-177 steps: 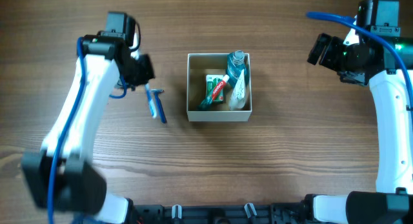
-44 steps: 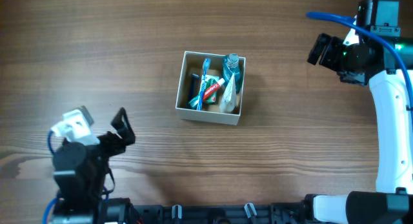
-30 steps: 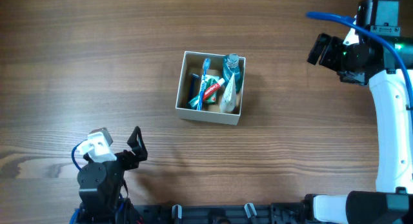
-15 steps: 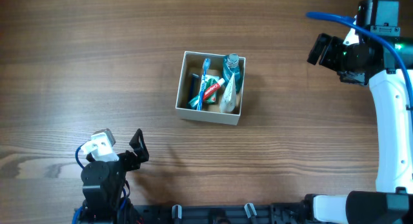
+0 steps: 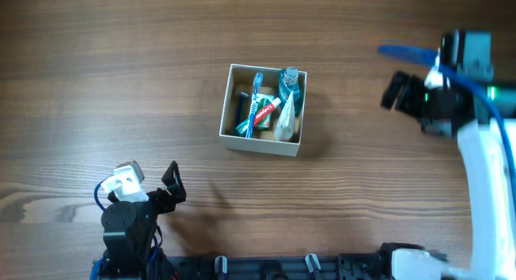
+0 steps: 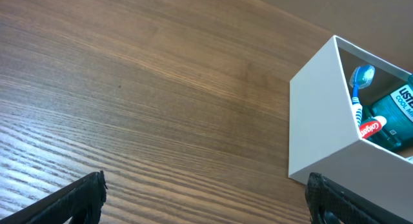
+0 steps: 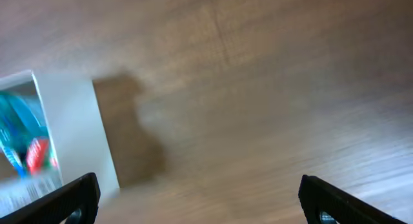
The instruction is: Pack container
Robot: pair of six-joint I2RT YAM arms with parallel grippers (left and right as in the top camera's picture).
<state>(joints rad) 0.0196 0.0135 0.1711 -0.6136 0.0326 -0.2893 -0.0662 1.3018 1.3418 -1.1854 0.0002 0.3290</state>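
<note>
Container (image 5: 260, 144) sits mid-worktop (image 5: 121, 70), slightly rotated. Toothbrush (image 5: 257, 93), toothpaste (image 5: 267, 111) and blue bottle (image 5: 292, 85) are inside. Left end effector (image 5: 172, 185) is at the near-left edge, well apart from it, spread wide and holding nothing. Right end effector (image 5: 393, 90) is off to the container's right, blurred overhead. Its wrist view shows it wide open and empty.

You have the container (image 5: 258, 145) near the middle of the bench (image 5: 121, 70), turned slightly askew. Inside it, the bottle (image 5: 292, 85) lies along the right wall. The toothpaste tube (image 5: 266, 110) is in the middle, the toothbrush (image 5: 257, 86) just left of it, and what may be a razor (image 5: 241, 102) by the left wall. The left gripper (image 5: 171, 183) sits well apart at the near left, the right gripper (image 5: 395, 90) far right.
</note>
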